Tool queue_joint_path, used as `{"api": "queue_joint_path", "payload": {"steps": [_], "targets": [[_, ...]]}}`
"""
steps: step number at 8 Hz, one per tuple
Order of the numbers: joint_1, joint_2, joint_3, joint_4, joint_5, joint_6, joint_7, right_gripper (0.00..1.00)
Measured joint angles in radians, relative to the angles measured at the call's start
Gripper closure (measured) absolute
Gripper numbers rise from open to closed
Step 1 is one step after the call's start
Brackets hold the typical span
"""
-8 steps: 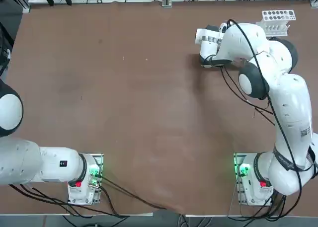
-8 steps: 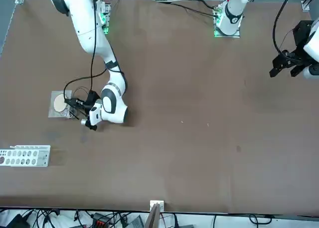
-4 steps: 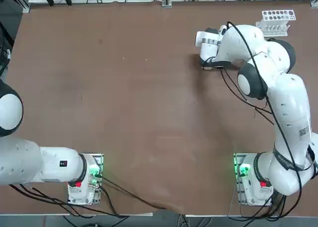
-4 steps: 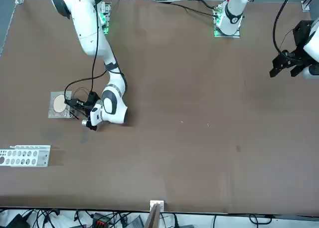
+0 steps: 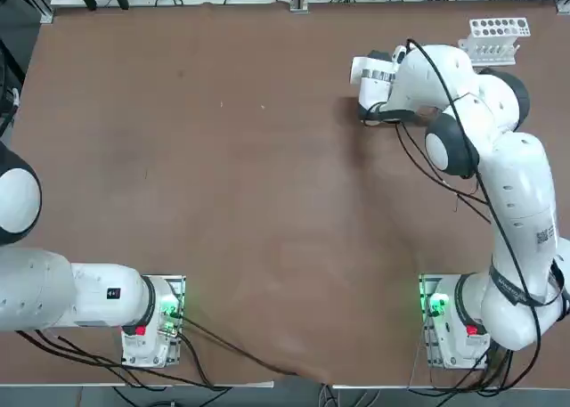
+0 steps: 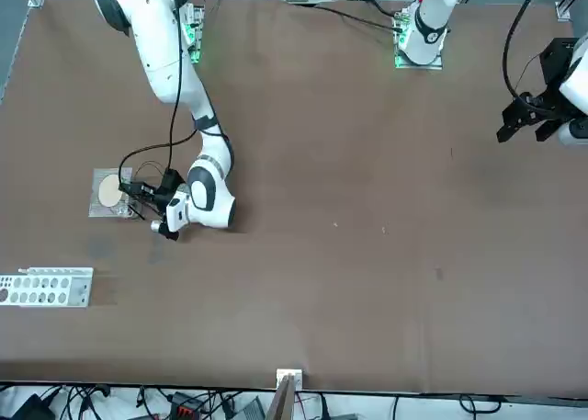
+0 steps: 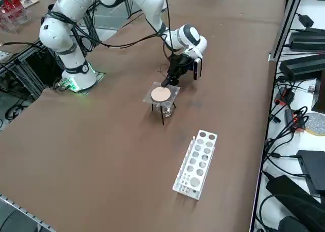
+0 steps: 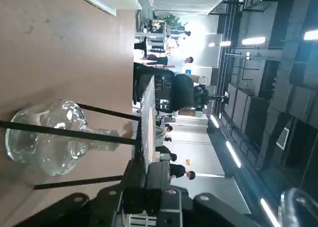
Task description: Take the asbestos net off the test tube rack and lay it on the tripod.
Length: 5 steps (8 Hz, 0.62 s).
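Observation:
The asbestos net [image 7: 161, 94], a grey mesh square with a pale round disc, lies flat on the black wire tripod [image 7: 162, 116]. My right gripper [image 7: 166, 83] is low beside it, shut on the net's near edge. In the right wrist view the net [image 8: 147, 118] shows edge-on, running in between the closed fingertips [image 8: 158, 173], with the tripod's legs [image 8: 69, 129] below it. From the front the net [image 6: 109, 192] sits just left of the gripper [image 6: 138, 197]. The white test tube rack [image 7: 197, 163] [image 6: 44, 288] [image 5: 494, 33] stands apart with nothing on it. The top view hides the net under the arm.
A clear glass flask [image 8: 47, 145] [image 7: 167, 110] sits under the tripod between its legs. The brown table [image 6: 367, 255] stretches bare away from the rack. Cables and boxes [image 7: 299, 64] lie beyond the table's edge.
The right arm's wrist has shifted very slightly. The net stays on the tripod with the gripper still shut on its edge.

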Motion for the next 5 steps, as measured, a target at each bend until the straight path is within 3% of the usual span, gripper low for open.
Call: {"api": "queue_joint_path", "payload": {"steps": [2, 4, 5], "targets": [[0.000, 0.000, 0.000, 0.000, 0.000, 0.000, 0.000, 0.95], [0.000, 0.000, 0.000, 0.000, 0.000, 0.000, 0.000, 0.86], [0.000, 0.000, 0.000, 0.000, 0.000, 0.000, 0.000, 0.70]]}}
